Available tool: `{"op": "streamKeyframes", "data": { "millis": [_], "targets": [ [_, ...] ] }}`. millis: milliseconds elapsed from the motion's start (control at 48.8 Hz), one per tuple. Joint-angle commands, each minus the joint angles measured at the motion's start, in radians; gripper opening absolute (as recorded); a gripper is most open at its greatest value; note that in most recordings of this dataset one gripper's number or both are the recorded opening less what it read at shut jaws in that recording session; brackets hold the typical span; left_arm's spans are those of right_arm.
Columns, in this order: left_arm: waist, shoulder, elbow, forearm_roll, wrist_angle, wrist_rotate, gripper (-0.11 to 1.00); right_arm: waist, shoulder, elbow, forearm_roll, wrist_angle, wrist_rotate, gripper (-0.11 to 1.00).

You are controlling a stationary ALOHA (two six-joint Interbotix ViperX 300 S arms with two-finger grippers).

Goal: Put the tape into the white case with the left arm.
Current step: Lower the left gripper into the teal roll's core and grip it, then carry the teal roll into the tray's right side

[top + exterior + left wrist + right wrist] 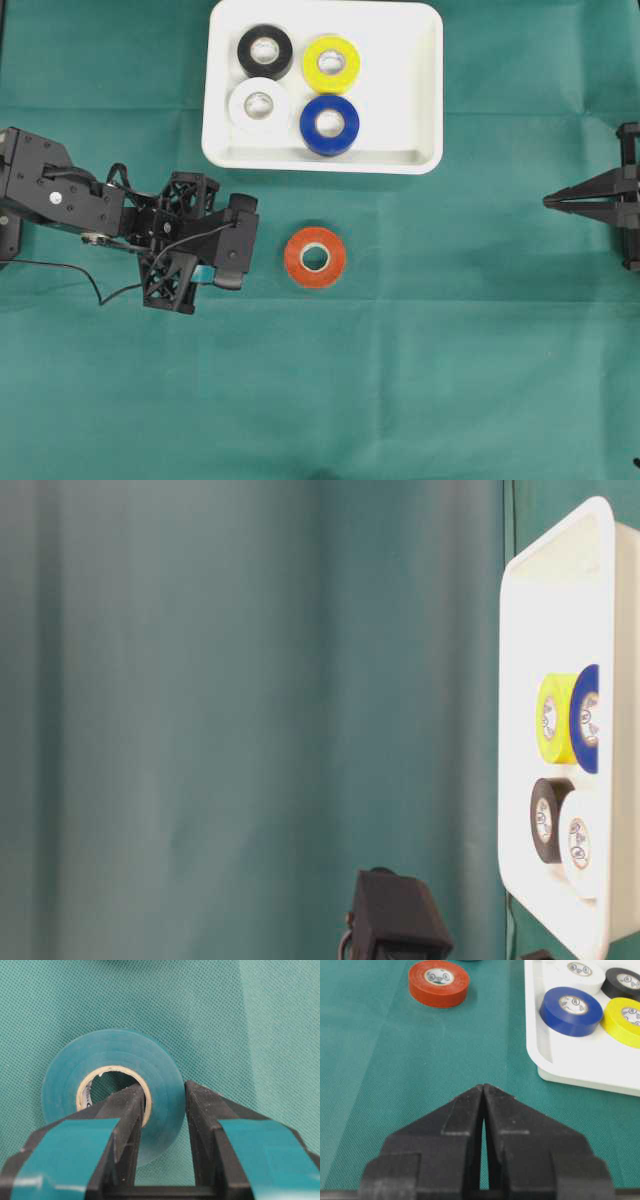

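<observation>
The left gripper (pixel 165 1105) is clamped across the wall of a teal tape roll (pixel 112 1092) lying flat on the green cloth (pixel 450 350): one finger (pixel 127 1110) sits inside the cardboard core, the other (pixel 200 1110) presses on the outer rim. In the overhead view the roll is hidden beneath the gripper (pixel 205 272).

The white case (pixel 425 90) lies up and to the right of the gripper in that view, near but apart, holding black, yellow, white and blue rolls in its left half; its right half is bare. An orange roll (pixel 315 257) lies below the case, just to the right of the gripper.

The right gripper (pixel 483 1091), jaws together and empty, rests well apart at the far right.
</observation>
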Motion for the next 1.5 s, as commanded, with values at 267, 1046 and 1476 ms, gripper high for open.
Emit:
{"op": "streamKeyframes", "data": {
  "millis": [267,1046,1476],
  "targets": [
    [-0.038,-0.140,-0.038,0.000,0.011,-0.002,0.22,-0.002,0.008,-0.012,-0.008,-0.011,0.000,-0.10],
    [-0.002,-0.190,-0.107,0.003,0.021,0.006,0.22,-0.002,0.008,-0.012,-0.008,-0.009,0.000,-0.10],
    [0.094,-0.028,-0.305,0.003,0.017,0.175,0.22,-0.002,0.008,-0.011,-0.008,-0.009,0.000,-0.10]
  ]
}}
